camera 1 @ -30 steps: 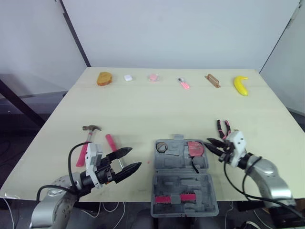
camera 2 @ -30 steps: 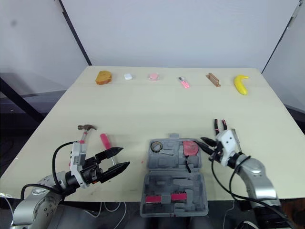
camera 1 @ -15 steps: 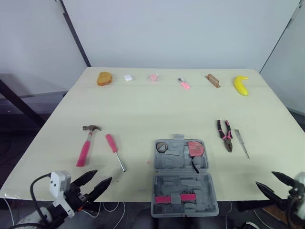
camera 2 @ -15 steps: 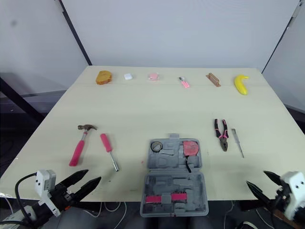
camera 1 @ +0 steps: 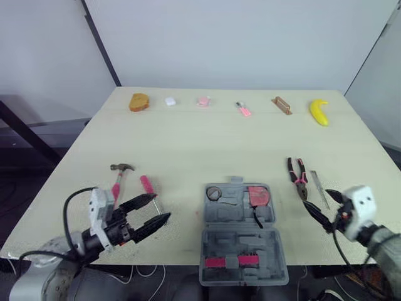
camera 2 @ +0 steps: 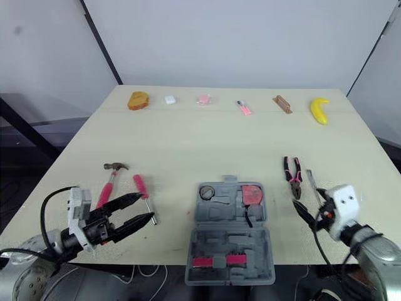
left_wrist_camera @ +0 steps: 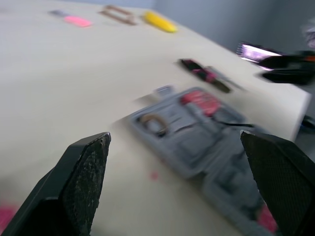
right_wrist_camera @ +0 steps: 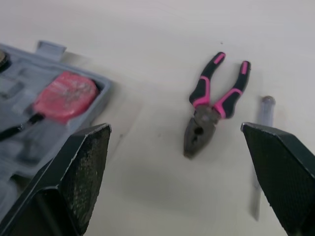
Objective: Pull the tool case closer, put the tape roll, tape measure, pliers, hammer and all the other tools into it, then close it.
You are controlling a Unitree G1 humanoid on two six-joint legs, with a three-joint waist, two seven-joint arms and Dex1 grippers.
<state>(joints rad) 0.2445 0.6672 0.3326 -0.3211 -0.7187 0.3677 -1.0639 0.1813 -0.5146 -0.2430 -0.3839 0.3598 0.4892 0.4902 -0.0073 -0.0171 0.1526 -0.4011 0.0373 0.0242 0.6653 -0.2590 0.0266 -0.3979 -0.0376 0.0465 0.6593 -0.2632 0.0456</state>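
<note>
Left gripper (camera 1: 163, 205) open, black fingers wide apart, nothing between them. Right gripper (camera 1: 317, 197) the same: fingers apart, empty. Between the two grippers, touching neither, the grey tool case (camera 1: 241, 241), opened flat. Inside it, in the half farther from the table's front edge, the red tape measure (camera 1: 257, 195) and the tape roll (camera 1: 213, 193). Just ahead of the right gripper, on the table (camera 1: 207, 144), the pliers (camera 1: 296, 177), with a thin metal tool (camera 1: 319, 187) beside them. Close by the left fingertips, the pink screwdriver (camera 1: 148, 187); just beyond it, the hammer (camera 1: 116, 183).
</note>
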